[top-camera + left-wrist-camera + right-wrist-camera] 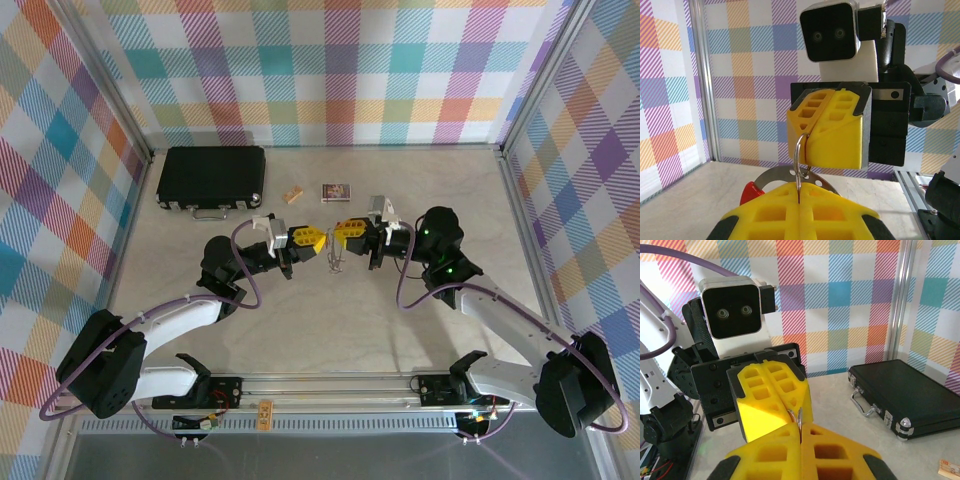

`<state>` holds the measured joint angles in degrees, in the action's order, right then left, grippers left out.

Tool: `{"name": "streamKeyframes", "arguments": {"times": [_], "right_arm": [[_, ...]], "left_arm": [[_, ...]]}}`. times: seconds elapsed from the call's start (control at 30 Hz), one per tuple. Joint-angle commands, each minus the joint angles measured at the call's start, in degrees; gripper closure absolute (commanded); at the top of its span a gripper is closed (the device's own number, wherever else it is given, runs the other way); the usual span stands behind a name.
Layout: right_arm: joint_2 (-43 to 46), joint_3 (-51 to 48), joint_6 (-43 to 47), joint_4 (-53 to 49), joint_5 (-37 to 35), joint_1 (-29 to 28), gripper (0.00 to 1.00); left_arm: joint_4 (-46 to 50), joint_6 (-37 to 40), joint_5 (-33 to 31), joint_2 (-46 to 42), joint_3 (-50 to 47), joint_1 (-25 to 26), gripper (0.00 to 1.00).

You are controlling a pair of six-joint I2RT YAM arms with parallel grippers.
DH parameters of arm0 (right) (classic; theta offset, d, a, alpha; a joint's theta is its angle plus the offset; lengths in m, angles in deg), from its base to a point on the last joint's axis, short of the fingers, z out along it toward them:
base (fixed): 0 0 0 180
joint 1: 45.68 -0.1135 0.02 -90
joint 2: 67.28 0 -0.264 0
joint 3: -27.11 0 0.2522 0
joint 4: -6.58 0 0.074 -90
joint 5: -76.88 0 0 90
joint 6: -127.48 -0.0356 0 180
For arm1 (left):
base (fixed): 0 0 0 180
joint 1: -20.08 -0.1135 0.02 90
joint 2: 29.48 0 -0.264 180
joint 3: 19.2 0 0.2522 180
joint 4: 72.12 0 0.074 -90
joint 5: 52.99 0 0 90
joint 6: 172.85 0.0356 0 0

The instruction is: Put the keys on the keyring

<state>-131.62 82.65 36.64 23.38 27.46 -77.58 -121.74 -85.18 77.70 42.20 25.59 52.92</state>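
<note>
keyring – held mid-air over desk centre | left gripper – clamped on keyring | right gripper – clamped opposite, likely steadying the coil for threading | red piece – key or sleeve, unclear

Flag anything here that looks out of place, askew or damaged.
Nothing stands out. The black case, tan block and printed card lie flat at the back; the left gripper and right gripper meet mid-table, jaws shut on the keyring.
</note>
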Motion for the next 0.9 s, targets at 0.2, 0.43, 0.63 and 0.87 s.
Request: {"name": "streamKeyframes", "arguments": {"times": [0.2, 0.43, 0.63, 0.87], "right_arm": [[-0.79, 0.71, 0.17, 0.46, 2.83, -0.11, 1.0], [-1.22, 0.9, -0.04, 0.68, 3.53, -0.12, 1.0], [0.03, 0.29, 0.75, 0.72, 1.96, -0.09, 1.0], [2.49, -1.59, 5.86, -0.22, -1.61, -0.44, 1.0]], "left_arm": [[-1.89, -0.35, 1.06, -0.01, 1.76, -0.41, 1.0], [-1.8, -0.33, 1.22, 0.06, 1.79, -0.38, 1.0], [-0.55, 1.07, 1.11, 0.11, 1.83, -0.41, 1.0], [-1.33, 8.67, -0.45, 0.3, -0.33, -0.32, 1.0]]}}
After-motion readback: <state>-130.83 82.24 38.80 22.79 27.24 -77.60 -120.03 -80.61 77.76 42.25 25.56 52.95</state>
